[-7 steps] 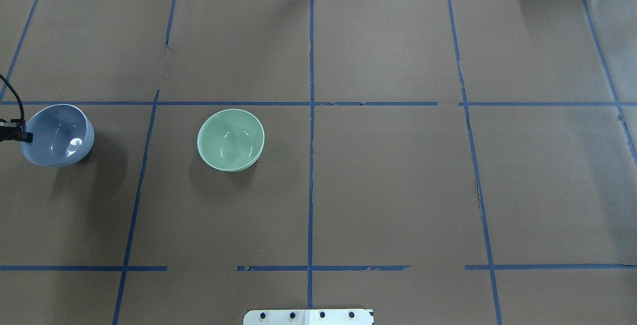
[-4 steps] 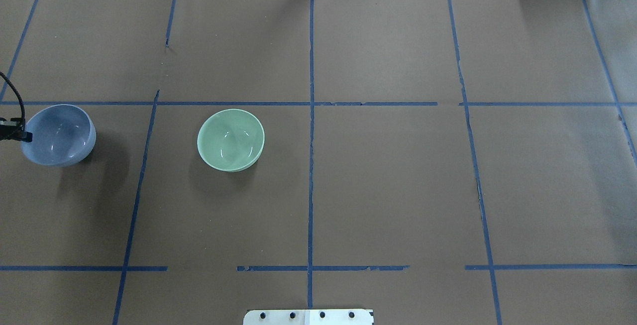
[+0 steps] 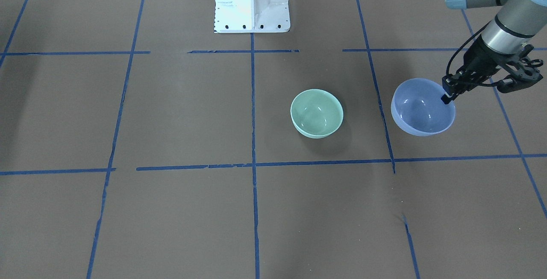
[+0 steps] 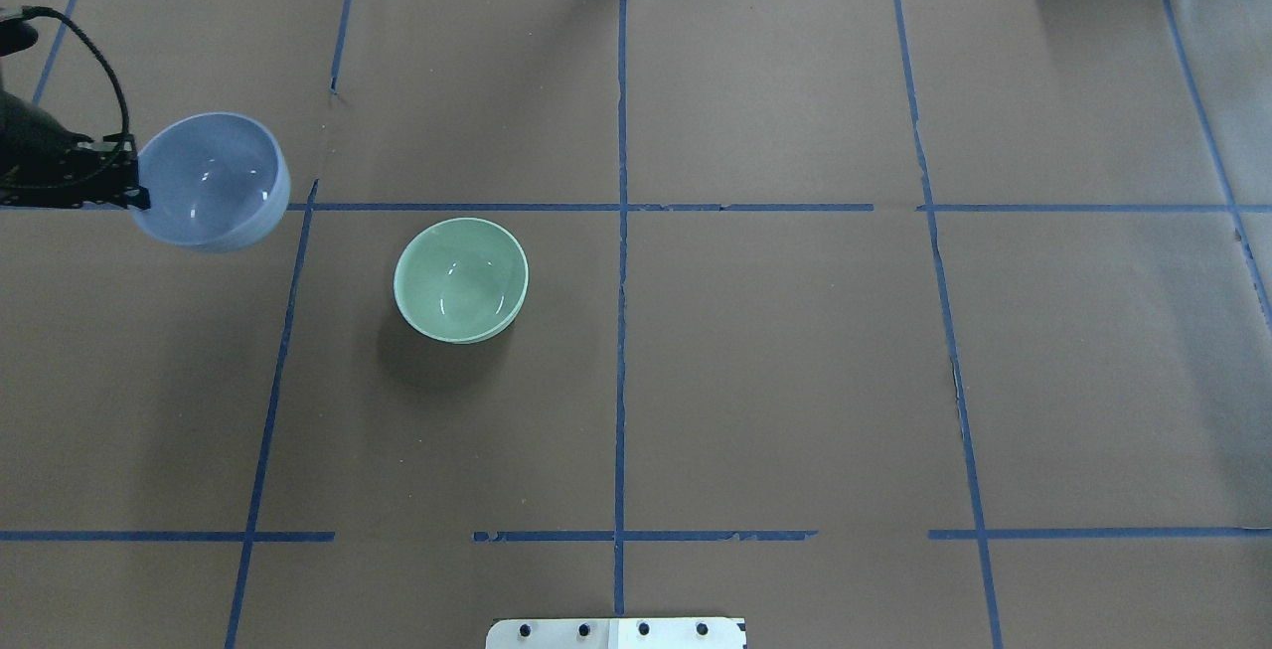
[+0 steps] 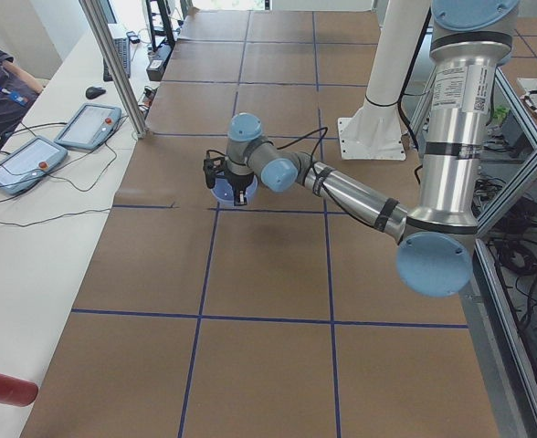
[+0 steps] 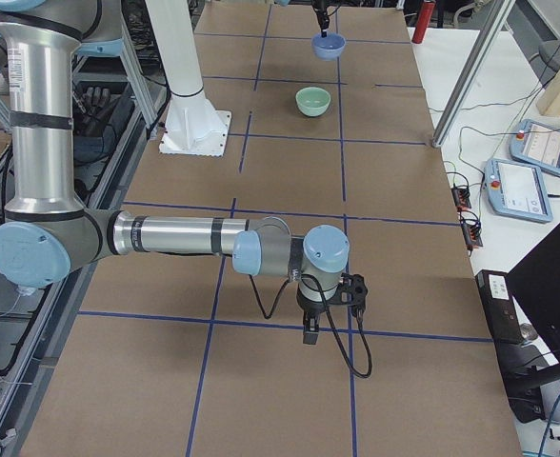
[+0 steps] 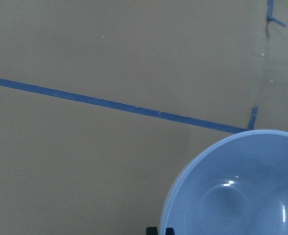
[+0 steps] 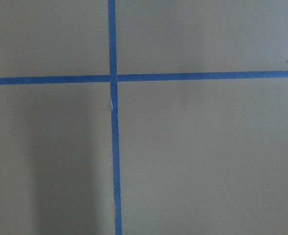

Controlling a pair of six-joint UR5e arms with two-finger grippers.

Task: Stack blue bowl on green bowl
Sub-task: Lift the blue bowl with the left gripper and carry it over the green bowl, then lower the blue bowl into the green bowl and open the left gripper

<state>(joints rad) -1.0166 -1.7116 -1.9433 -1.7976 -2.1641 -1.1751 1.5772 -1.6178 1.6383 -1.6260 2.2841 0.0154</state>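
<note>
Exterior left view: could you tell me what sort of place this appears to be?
Probably a robotics lab: a brown paper-covered table gridded with blue tape, a grey-and-blue robot arm, and touchscreen teach pendants on the white side bench.

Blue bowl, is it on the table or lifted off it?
Lifted, it seems: the left gripper pinches the rim of the blue bowl, and no shadow hugs its base, unlike the green bowl.
</note>
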